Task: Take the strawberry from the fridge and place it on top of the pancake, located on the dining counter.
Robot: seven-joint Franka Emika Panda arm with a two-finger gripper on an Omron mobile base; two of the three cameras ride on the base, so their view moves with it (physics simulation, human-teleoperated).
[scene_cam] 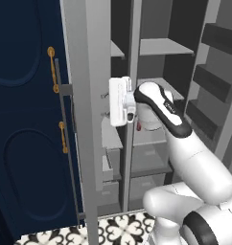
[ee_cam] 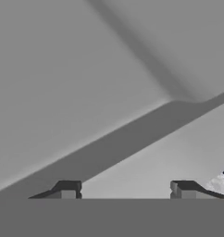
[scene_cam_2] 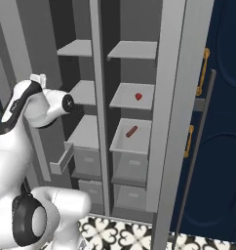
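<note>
Fridge [scene_cam_2: 173, 97] doors are standing open in front of us, showing grey inner shelves and drawers. In the right base view we are seeing the strawberry [scene_cam_2: 138, 96] sitting alone on a middle shelf [scene_cam_2: 125, 100] of the right-hand compartment, a tiny red fruit near the shelf's centre. On the level below it, a small reddish-brown elongated item [scene_cam_2: 131, 131] is lying tilted in a shallow tray-like drawer [scene_cam_2: 120, 144].

Our arm is reaching up toward the fridge interior, with the white hand [scene_cam: 120, 101] showing in the left base view just beside the central divider [scene_cam: 132, 72], at about the height of the middle shelves. In the hand view we are looking along the gripper [ee_cam: 125, 190] at plain grey fridge surfaces, and its 2 dark fingertips [ee_cam: 67, 190] are standing apart with nothing between them, so we are reading it as released and holding nothing. The strawberry is lying well apart from the hand, untouched on its shelf.

Navy cabinet panels [scene_cam: 27, 119] with brass handles [scene_cam: 53, 69] are flanking the fridge, and patterned black-and-white floor tiles [scene_cam_2: 120, 232] are showing below
</note>
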